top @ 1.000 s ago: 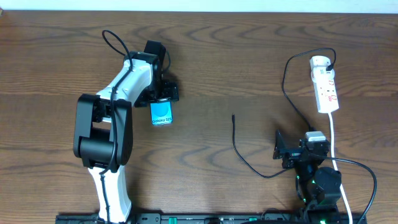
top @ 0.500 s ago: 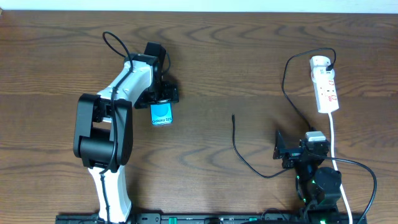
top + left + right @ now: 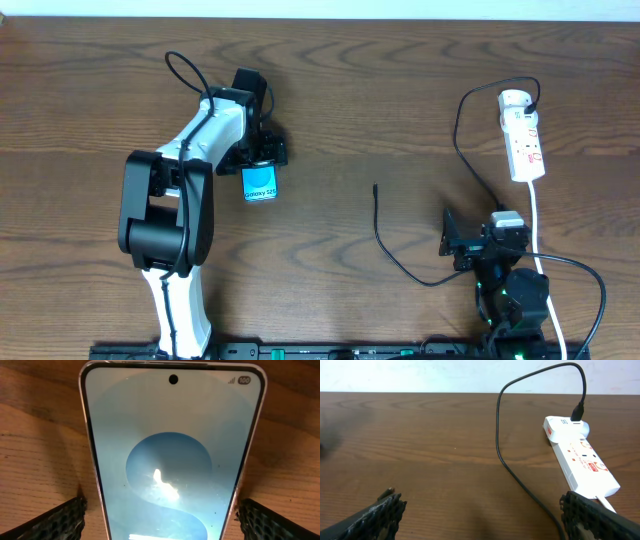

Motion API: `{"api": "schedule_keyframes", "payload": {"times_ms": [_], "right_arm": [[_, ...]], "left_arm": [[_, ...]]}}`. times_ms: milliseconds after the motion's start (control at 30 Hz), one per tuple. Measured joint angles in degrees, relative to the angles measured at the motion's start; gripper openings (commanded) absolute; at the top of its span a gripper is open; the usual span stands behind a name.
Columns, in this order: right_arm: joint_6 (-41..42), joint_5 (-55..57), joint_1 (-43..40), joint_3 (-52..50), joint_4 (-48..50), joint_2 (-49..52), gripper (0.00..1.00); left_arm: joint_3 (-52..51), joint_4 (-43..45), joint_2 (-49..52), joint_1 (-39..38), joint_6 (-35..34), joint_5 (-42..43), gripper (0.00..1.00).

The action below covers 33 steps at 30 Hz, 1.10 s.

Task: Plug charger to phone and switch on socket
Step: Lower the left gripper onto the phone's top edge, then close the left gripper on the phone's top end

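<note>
The phone (image 3: 260, 183) is lying flat and face-up on the table (image 3: 400, 60), screen glowing. The left tool (image 3: 161, 517) is straddling its long sides. In the left wrist view the fingers (image 3: 75, 517) are sitting just beside the edges, but I cannot tell whether they are pressing in or merely flanking it. The right tool (image 3: 485, 512) is hanging spread wide with nothing between its fingers, over the right side of the table.

The charger (image 3: 376, 215) is trailing across the table, its connector tip (image 3: 374, 187) lying free and well apart from the phone. Its far end is sitting plugged into the socket (image 3: 524, 140) at the right.

The phone is looking stiff, smooth and rather slippery (glass front, rounded rim), so the long sides are offering the safest hold. A modest squeeze should be keeping it steady without loading the screen. The cable is appearing thin, light and limp. Taking it just behind the connector tip is likely giving the most control, since a grip further back would be leaving the end flopping. The power strip is probably light enough to be sliding under a sideways push, so its switch is calling for a press straight down. The phone's port is not showing in any view.
</note>
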Motion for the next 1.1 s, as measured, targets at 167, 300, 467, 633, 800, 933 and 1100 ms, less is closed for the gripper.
{"api": "schedule_keyframes", "payload": {"times_ms": [167,300,467,633,800,933,1100], "right_arm": [[0.0,0.0,0.0,0.0,0.0,0.0,0.99],[0.0,0.0,0.0,0.0,0.0,0.0,0.99],[0.0,0.0,0.0,0.0,0.02,0.0,0.99],[0.0,0.0,0.0,0.0,0.0,0.0,0.99],[-0.02,0.0,0.0,0.0,0.0,0.0,0.99],[-0.02,0.0,0.0,0.0,0.0,0.0,0.99],[-0.02,0.0,0.0,0.0,0.02,0.0,0.99]], "left_arm": [[-0.02,0.04,0.02,0.0,0.0,-0.15,0.98],[-0.04,0.13,0.02,0.0,0.0,-0.17,1.0],[-0.04,0.17,0.02,0.0,-0.04,-0.37,0.86],[-0.04,0.26,0.02,0.0,-0.13,-0.35,0.73],[-0.04,0.2,0.02,0.0,-0.17,-0.35,0.64],[-0.04,0.2,0.02,0.0,-0.2,-0.35,0.59],[-0.04,0.2,0.02,0.0,-0.2,-0.35,0.58]]}}
